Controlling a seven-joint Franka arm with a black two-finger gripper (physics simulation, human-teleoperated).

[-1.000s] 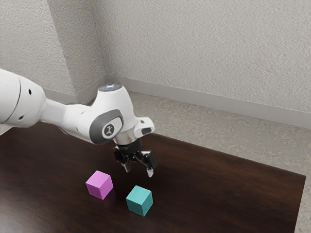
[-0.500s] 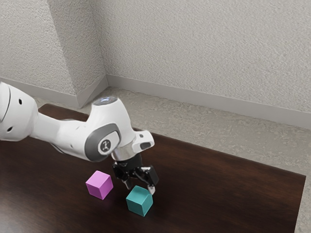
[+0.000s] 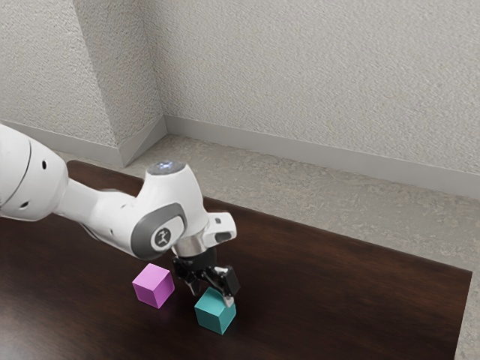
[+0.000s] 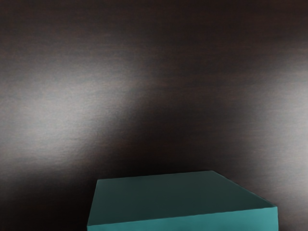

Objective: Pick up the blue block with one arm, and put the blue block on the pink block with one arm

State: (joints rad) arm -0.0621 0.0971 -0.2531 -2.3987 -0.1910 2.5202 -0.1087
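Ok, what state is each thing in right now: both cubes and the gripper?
Blue-green cube: flat on the dark wooden table, not lifted.
Pink cube: flat on the table, apart from the blue-green cube, nothing on top.
Black two-finger gripper: open, fingers spread low over the blue-green cube, not clamped on it.

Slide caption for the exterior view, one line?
Franka gripper open over the blue block, with the pink block beside it on the dark table.
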